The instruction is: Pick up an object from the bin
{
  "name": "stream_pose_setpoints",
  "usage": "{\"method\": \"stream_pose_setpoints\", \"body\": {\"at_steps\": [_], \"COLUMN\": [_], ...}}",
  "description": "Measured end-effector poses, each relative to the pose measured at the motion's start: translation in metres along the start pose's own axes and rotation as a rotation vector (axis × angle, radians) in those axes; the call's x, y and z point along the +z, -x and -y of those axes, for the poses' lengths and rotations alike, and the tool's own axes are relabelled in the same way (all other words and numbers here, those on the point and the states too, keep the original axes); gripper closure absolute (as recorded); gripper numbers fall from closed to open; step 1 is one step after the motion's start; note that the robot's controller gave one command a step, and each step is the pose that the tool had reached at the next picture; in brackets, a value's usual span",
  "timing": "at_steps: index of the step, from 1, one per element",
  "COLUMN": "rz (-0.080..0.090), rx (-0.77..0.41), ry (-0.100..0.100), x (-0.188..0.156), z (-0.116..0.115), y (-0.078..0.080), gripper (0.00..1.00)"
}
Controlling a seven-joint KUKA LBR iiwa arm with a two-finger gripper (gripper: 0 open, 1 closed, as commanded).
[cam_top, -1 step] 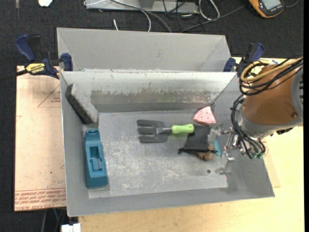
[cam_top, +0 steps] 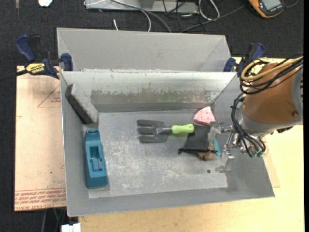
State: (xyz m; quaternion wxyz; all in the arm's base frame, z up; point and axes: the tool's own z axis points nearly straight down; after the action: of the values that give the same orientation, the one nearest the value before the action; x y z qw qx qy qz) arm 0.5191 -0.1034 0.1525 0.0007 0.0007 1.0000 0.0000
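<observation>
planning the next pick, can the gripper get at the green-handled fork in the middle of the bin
Probably yes: the fork lies flat with nothing on top, and the gripper hangs just to its right. A black thing crowds the handle's end, so the grey head looks freer.

Flat black block [cam_top: 195, 142], right of centre

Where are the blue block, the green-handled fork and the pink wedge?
blue block [cam_top: 95, 159], camera view, on its top face.
green-handled fork [cam_top: 164, 131], camera view, at the base of its grey tines.
pink wedge [cam_top: 204, 115], camera view, on its middle.
</observation>
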Motion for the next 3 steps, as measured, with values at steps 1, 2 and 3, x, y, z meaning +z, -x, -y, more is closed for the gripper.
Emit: {"method": "stream_pose_setpoints", "body": {"at_steps": [1,2,3], "rz": [0.002,0.013,0.009], "rx": [0.09,0.07,0.091], "ry": [0.002,-0.001,0.004], "x": [0.079,0.081,0.08], "z": [-0.025,-0.042,-0.027], "y": [0.01,0.046,0.049], "gripper": [0.0,0.0,0.0]}}
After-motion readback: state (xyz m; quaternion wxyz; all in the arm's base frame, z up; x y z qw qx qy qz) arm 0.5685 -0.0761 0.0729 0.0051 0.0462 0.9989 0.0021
